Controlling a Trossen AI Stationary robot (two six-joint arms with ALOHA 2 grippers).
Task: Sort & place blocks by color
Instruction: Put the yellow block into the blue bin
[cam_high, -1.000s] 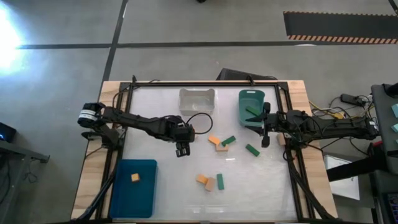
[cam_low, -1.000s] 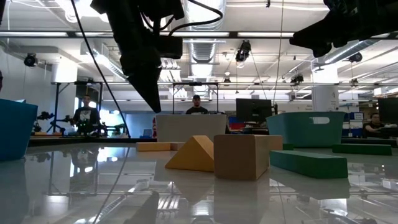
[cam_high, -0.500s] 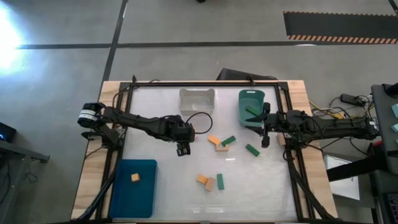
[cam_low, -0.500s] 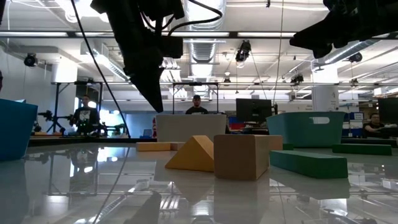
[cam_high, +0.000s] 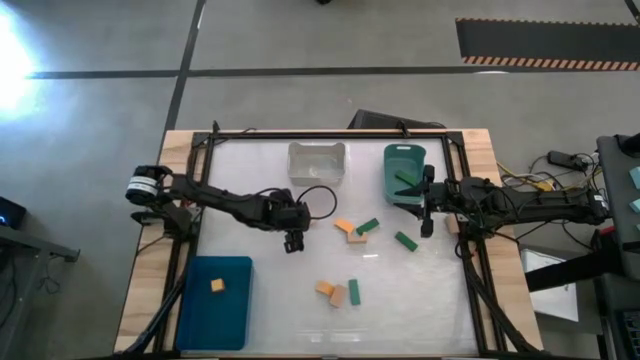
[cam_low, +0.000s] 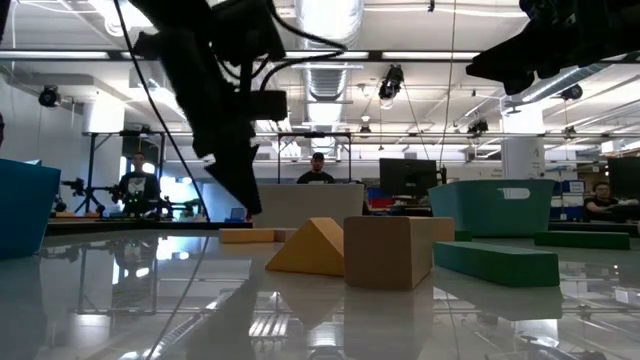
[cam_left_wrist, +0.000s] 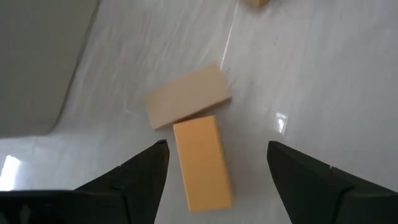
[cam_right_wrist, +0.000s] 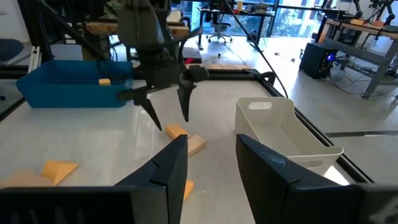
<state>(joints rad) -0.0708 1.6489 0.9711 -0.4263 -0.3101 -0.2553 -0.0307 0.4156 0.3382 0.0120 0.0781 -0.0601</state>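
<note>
Coming down from last second's spot, my left hand (cam_high: 292, 243) is hovering spread wide and empty beside the orange bar (cam_left_wrist: 202, 165) touching a tan block (cam_left_wrist: 187, 97) mid-surface, while my right hand (cam_high: 427, 226), half-parted and empty, is waiting by the green bin (cam_high: 394, 186).

Small orange, green and tan blocks (cam_high: 352, 227) lie scattered on the white desk (cam_high: 250, 250): an orange bar (cam_left_wrist: 201, 164) touching a tan one (cam_left_wrist: 187, 97), seemingly end to side.
</note>
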